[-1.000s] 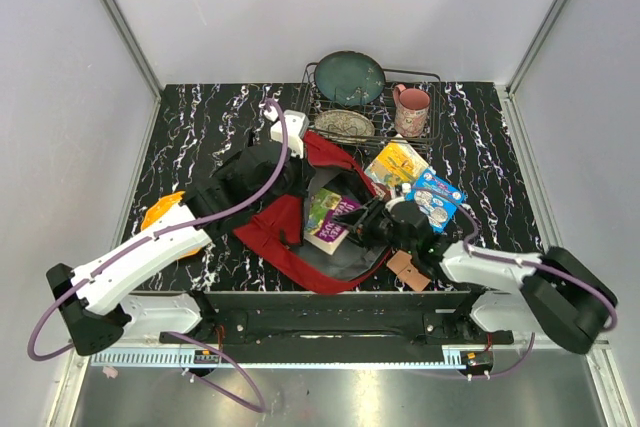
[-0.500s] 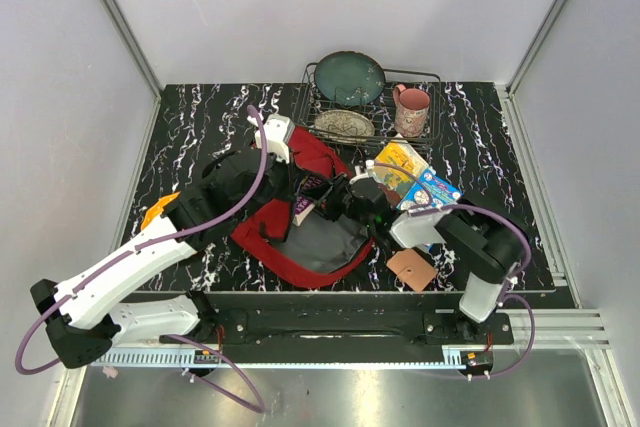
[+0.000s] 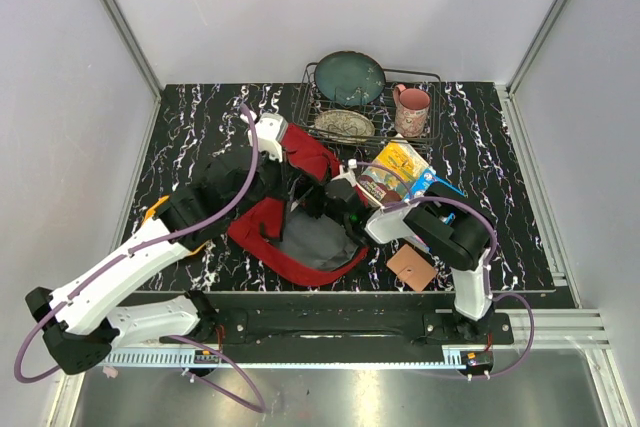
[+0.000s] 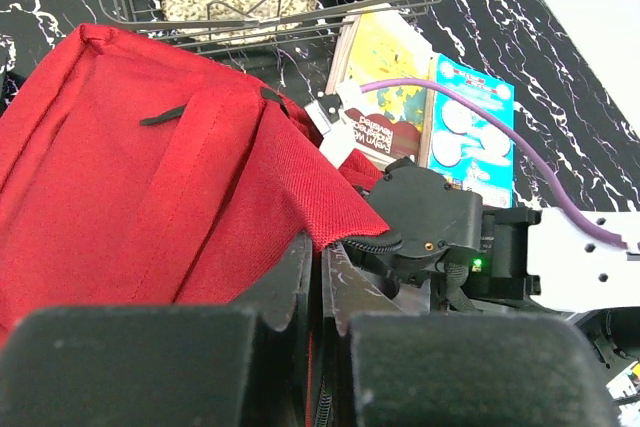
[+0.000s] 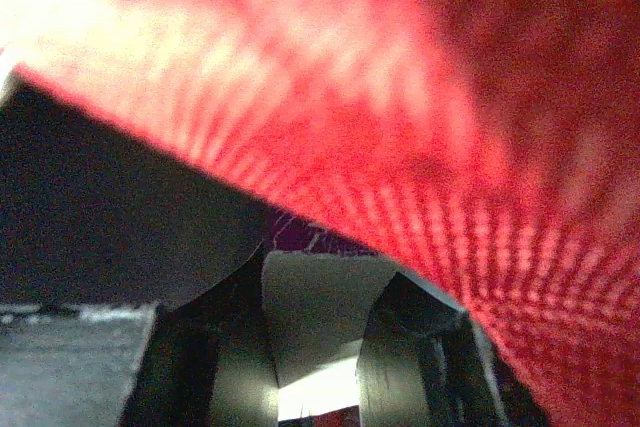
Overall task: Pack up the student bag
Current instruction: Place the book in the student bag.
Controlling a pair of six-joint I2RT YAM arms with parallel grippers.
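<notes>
Pushing a book [image 5: 312,299] under the red flap: right hand [image 5: 312,342] sits inside the student bag [image 3: 262,225], mid-table [image 3: 200,127], pinching the book's pale edge. Left hand [image 4: 320,257] is clamped on the flap hem. Best approach: hold the flap high and taut so the book slides in deep w/o snagging.

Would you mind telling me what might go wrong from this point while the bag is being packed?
1. The left fingers pinch only the edge of the student bag; if the fabric slips, the flap drops onto the right fingers.
2. The right fingers are buried under the red fabric, apparently gripping the purple book; pulling back may snag the fabric or drag the book out.
3. The yellow book lies close beside the right arm and may get knocked.
</notes>
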